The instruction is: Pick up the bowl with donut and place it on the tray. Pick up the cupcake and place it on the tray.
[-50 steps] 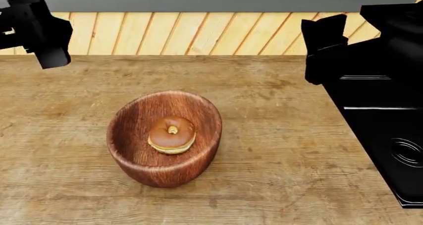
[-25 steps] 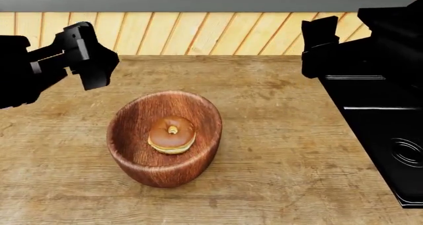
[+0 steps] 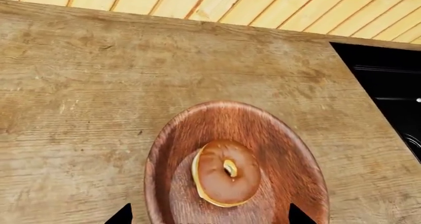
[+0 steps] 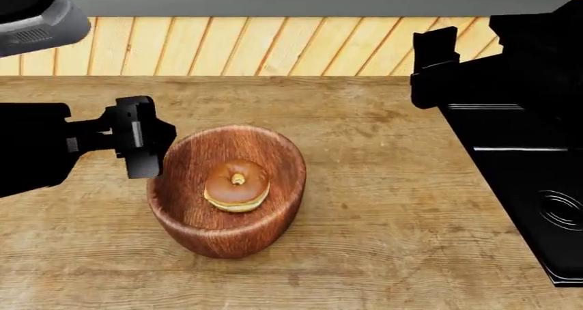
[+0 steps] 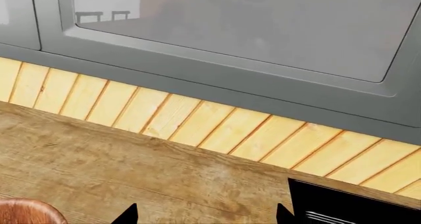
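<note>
Backdrop: pale wood slats run along the far edge of the counter, with grey cabinet fronts above them.
Counter: worn brown wooden tabletop, heavy grain and scuffs all over.
Cooktop: glossy black slab set into the counter on the right side, well apart from the bowl.
Bowl: big deep round one in reddish-brown wood with streaky grain, sitting upright near the middle of the counter.
Donut: golden-brown glazed ring with a tiny hole, lying flat on the bowl's bottom.
Left gripper: black and blocky, right beside the bowl's left rim, slightly above it. In the left wrist view the two fingertips poke in on either side of the bowl, so the fingers are spread wide with nothing between them yet.
Right gripper: another black chunk, raised over the far right of the counter near the cooktop's back corner. Its tips show set apart in the right wrist view, holding nothing.
Tray and cupcake: can't spot either in any view.
</note>
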Controlling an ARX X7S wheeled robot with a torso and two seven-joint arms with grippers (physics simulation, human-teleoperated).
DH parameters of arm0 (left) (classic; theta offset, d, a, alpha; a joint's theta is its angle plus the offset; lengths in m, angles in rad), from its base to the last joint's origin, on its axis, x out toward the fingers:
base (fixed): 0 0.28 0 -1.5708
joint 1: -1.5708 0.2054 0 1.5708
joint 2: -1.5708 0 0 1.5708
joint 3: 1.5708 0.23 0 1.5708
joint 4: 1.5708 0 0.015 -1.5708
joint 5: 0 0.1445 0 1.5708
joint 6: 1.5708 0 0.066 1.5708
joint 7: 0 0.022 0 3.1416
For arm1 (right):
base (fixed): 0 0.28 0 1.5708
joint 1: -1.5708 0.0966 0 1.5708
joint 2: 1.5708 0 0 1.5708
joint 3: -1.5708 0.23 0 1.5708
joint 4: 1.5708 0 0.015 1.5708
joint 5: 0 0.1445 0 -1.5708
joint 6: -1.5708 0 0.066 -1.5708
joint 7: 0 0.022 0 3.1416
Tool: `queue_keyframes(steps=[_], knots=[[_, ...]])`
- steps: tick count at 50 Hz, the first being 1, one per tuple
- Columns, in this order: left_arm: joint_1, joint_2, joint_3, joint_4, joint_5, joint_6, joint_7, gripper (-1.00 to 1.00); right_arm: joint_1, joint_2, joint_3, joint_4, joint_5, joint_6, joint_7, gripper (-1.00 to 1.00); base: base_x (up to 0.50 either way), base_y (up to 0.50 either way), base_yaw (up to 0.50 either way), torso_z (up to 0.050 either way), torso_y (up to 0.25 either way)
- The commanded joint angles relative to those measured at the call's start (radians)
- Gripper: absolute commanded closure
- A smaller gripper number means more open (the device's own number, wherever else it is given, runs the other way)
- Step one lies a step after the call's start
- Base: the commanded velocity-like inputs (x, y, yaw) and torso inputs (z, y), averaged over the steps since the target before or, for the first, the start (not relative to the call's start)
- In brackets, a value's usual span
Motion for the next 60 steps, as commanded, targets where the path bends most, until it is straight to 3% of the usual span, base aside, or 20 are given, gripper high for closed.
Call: queue_keyframes(steps=[1,26,38,46,60], knots=[[0.042,0.039,0.015,-0.004,0.032,-0.013,0.053,-1.00,-0.002,0.004,-0.001,-0.001,-0.001,-0.001,0.001,-1.00,0.00,0.00,0.00,0.000,0.000],[0.035,-0.045,0.008,0.017,0.006,-0.005,0.036,-1.00,0.007,-0.003,-0.004,0.004,0.009,-0.002,0.006,-1.00,0.00,0.00,0.00,0.000,0.000],[0.135,0.009,0.051,-0.086,0.205,-0.048,0.127,-1.00,-0.032,-0.004,-0.005,0.000,-0.018,-0.025,-0.013,-1.00,0.00,0.00,0.00,0.000,0.000],[0.165,-0.003,0.062,-0.099,0.244,-0.051,0.137,-1.00,-0.038,0.002,-0.001,-0.013,-0.009,-0.033,-0.008,-1.00,0.00,0.00,0.00,0.000,0.000],[0.182,0.051,0.092,-0.157,0.321,-0.061,0.173,-1.00,-0.047,0.000,-0.005,-0.013,-0.023,-0.035,-0.012,-1.00,0.00,0.00,0.00,0.000,0.000]])
